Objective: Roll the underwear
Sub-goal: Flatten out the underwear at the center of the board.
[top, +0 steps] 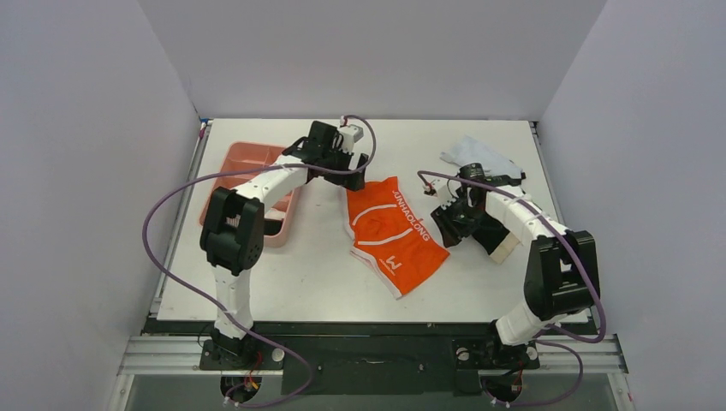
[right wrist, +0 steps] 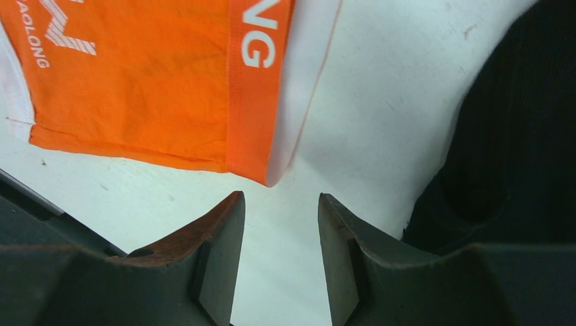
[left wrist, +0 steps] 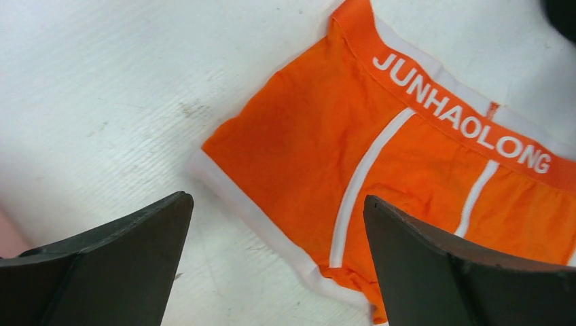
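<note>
The orange underwear (top: pixel 394 233) bears white stripes and lettering, the black underwear (top: pixel 486 233) a beige waistband

Arms: 2, the left arm (top: pixel 265 181) and the right arm (top: pixel 522 218).
Grippers: 2, the left gripper (left wrist: pixel 275 204) and the right gripper (right wrist: pixel 280 200).
Fingers (left wrist: pixel 102 258): 4, two on each gripper.
Underwear: 2 pieces, the orange underwear (top: pixel 394 231) and the black underwear (right wrist: pixel 523 122).
Tray (top: pixel 244 164): 1, pink.
Cables (top: pixel 147 224): 2, purple, one along each arm.
Pale cloth (top: pixel 467 152): 1, at the far right of the table.
Table (top: pixel 291 274): 1, white.
</note>
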{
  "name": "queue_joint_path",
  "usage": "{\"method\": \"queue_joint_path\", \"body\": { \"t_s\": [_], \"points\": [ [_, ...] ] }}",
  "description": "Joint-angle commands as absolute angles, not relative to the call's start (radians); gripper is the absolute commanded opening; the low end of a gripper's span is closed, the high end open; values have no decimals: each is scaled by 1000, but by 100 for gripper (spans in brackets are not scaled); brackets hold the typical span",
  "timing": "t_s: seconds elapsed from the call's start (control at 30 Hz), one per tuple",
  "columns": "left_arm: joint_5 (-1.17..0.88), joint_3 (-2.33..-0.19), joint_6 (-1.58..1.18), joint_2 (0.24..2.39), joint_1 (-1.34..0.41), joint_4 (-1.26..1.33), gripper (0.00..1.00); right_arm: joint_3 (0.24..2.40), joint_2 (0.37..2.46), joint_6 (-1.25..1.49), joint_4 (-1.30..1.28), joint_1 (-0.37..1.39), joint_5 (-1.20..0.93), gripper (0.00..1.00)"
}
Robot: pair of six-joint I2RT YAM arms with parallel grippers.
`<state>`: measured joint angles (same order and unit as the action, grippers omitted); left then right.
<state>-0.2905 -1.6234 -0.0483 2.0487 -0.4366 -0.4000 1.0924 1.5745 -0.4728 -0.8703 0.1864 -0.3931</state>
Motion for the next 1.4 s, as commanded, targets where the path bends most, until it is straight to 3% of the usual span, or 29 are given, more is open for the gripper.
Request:
{"method": "queue_joint_path", "body": {
  "t_s": [0.0,0.23,0.53,1.37],
  "points": [
    [-182,-1601,78,2016,-428,-408,97,1134,1561,-459,-858,258,-403,41],
    [-376,-1566,64,2025,-426,-412,98,1121,1580,-446,-830,383,-407,39],
    [-552,-1530,-31,2088,-419,-383,99,1111,1692,-424,-794,405,-295,38],
    [-337,-1505,119,2052,-418,-578,99,1074,1745,-446,-795,274,-113,37]
  ]
}}
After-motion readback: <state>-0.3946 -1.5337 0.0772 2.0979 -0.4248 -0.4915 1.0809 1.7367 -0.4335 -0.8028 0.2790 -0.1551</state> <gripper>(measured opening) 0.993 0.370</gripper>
